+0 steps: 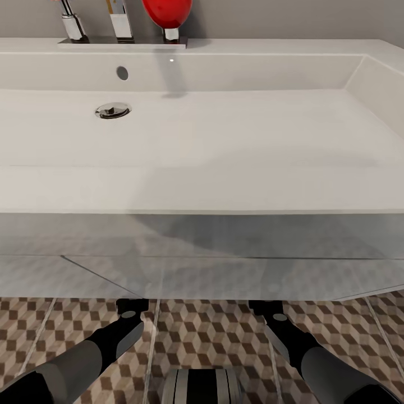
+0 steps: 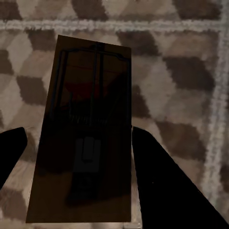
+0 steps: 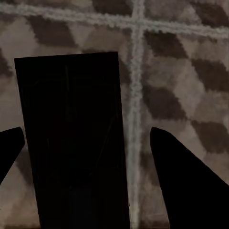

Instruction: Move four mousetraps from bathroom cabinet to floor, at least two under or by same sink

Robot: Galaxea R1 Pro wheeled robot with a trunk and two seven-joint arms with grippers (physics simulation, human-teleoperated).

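Sink: your head cam looks down on the white bathroom sink (image 1: 224, 140), drain (image 1: 113, 110) left of centre, chrome faucet (image 1: 120, 21) at its back edge w/ a red object (image 1: 167, 12) beside it.
Arms: both reach under the sink's front, over the bathroom floor (image 1: 207, 336).
Left fingers (image 2: 76, 157): spread wide, not clamped; a mousetrap (image 2: 83, 133) is in the air between them above the cube tiles, wire & reddish bit faintly visible.
Right fingers (image 3: 88, 152): also spread apart; a second mousetrap (image 3: 74, 138), v. dark in shadow, sits between them beside a grout line (image 3: 134, 114).
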